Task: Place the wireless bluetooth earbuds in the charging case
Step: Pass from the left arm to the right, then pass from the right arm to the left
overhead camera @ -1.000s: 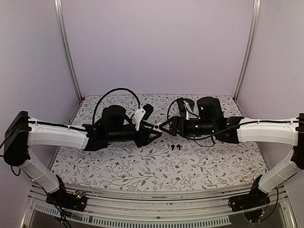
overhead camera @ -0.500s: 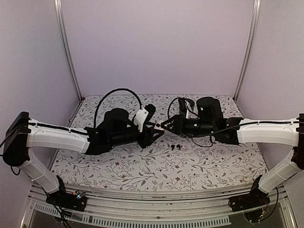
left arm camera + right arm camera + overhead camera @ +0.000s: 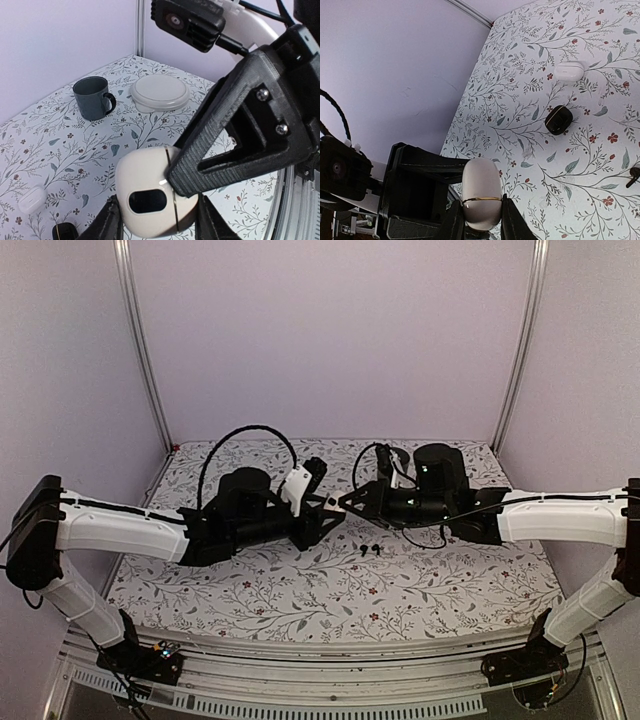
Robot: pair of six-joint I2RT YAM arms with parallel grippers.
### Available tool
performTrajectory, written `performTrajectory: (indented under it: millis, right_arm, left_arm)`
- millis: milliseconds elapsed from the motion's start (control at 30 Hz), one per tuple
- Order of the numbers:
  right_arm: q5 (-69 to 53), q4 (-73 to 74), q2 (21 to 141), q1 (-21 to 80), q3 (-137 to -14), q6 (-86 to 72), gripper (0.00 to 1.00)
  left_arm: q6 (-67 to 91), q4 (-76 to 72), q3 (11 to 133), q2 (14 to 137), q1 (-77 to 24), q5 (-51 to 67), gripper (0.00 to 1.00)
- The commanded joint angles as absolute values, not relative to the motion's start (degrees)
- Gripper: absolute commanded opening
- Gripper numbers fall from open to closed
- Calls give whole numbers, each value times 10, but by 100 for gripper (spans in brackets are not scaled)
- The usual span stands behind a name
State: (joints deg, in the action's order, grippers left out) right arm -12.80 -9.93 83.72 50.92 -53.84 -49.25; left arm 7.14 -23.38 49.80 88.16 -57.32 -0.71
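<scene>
Charging case (image 3: 150,200) hangs above the middle of the floral table (image 3: 300,590), pinched by left gripper (image 3: 157,227) and right gripper (image 3: 481,225) together, probably so the left can hand it over to the right. Black earbuds (image 3: 369,549) lie below, slightly toward the near edge.

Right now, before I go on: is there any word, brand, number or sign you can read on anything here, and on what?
None can be read. The cream case shows only a blank dark oval. The mug, the round lidded dish, the small white case and the black case show no lettering.
</scene>
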Motion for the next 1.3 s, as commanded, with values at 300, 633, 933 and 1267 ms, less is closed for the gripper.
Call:
performTrajectory:
  millis: [300,633,933,1267]
  right_arm:
    - [-163,-78,806,493,-562,-393,3]
    - [-321,30,764,489,-605,-179,3]
    - [-370,169,773,490,-680,-63,3]
    - [-389,243,803,500,-732,-23,3]
  left_arm:
    - [107,-272,479,859,-540,191,84]
    - [179,-261,475,839,-453,454,72]
    - [156,-199,522,836,-452,559,64]
    - [122,-142,577,857,-454,568,50]
